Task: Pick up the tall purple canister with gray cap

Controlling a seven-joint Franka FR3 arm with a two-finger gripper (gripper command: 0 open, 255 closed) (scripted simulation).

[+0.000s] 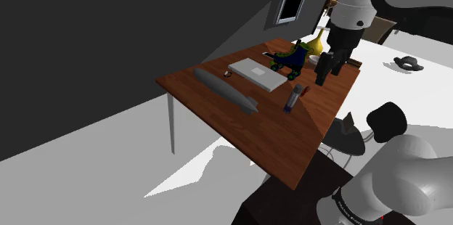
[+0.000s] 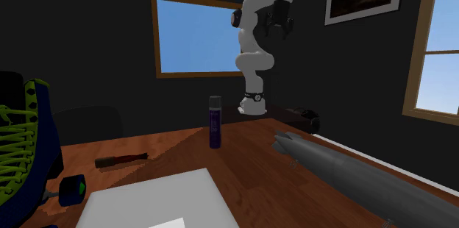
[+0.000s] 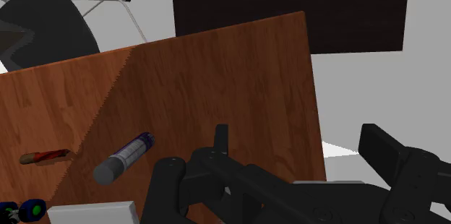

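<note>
**A:** What do we meet, going left to right across the shoulder view?

**B:** On the brown wooden tabletop (image 1: 276,144) we first find a long grey airship model (image 1: 226,91). Next come a flat white slab (image 1: 258,74) and a blue roller skate (image 1: 289,60) with green laces. Then comes the purple canister (image 1: 292,100) with its grey cap, standing on its own near the tabletop's middle. In the second exterior view we see it upright. Just beside it lies a small red-brown stick (image 1: 303,91). Furthest right hangs the black tool (image 1: 321,80), above the tabletop and apart from the canister.

**A:** And the tool's fingers?

**B:** In the wrist view we see them spread wide, with nothing between them.

**A:** How do we expect the canister to handle?

**B:** We judge it stiff, light and smooth-sided, so perhaps slippery. Because it is tall and slim, it may tip if nudged. We would take it on the purple body, about halfway up and below the cap. We would set one finger on each side and close squarely.
</note>
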